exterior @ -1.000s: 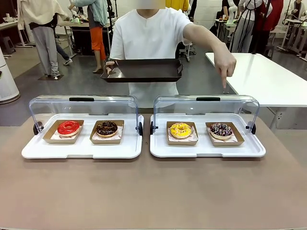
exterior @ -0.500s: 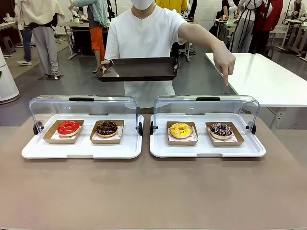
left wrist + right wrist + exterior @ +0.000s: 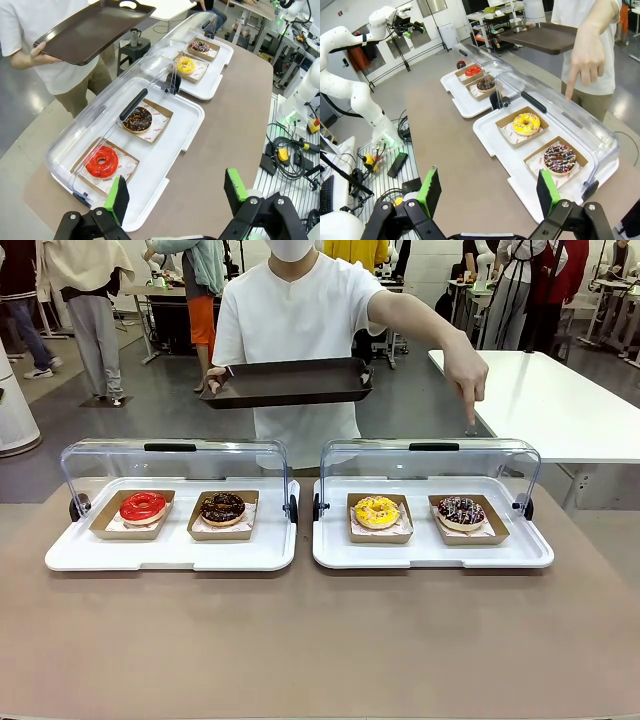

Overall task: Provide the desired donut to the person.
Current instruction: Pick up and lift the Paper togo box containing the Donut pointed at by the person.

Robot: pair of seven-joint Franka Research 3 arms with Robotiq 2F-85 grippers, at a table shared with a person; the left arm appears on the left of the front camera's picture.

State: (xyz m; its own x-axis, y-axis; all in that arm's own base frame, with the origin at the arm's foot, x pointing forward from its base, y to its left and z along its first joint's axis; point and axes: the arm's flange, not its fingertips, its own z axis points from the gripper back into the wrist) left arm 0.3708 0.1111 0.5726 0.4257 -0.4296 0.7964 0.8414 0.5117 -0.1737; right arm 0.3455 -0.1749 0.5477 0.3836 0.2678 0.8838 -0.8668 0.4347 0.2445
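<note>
The person (image 3: 300, 330) in a white shirt stands at the far side, holding a dark tray (image 3: 290, 382) in one hand. Their other hand (image 3: 468, 375) points a finger down over the rightmost donut, a chocolate one with coloured sprinkles (image 3: 461, 511) (image 3: 560, 159). Beside it lies a yellow donut (image 3: 377, 511) (image 3: 526, 123). The left case holds a red donut (image 3: 143, 506) (image 3: 102, 161) and a chocolate donut (image 3: 222, 507) (image 3: 138, 119). My left gripper (image 3: 177, 185) hangs open above the table's near edge. My right gripper (image 3: 487, 187) is open too, well short of the right case.
Each donut sits in a brown paper tray on a white base (image 3: 170, 552) (image 3: 430, 552), with the clear lids (image 3: 175, 465) (image 3: 430, 462) tipped back. A white table (image 3: 560, 400) stands behind on the right. The brown tabletop (image 3: 320, 640) in front is bare.
The person has straightened and shifted the tray slightly left and up. The pointing hand stays over the sprinkled donut. The donuts have not moved.
</note>
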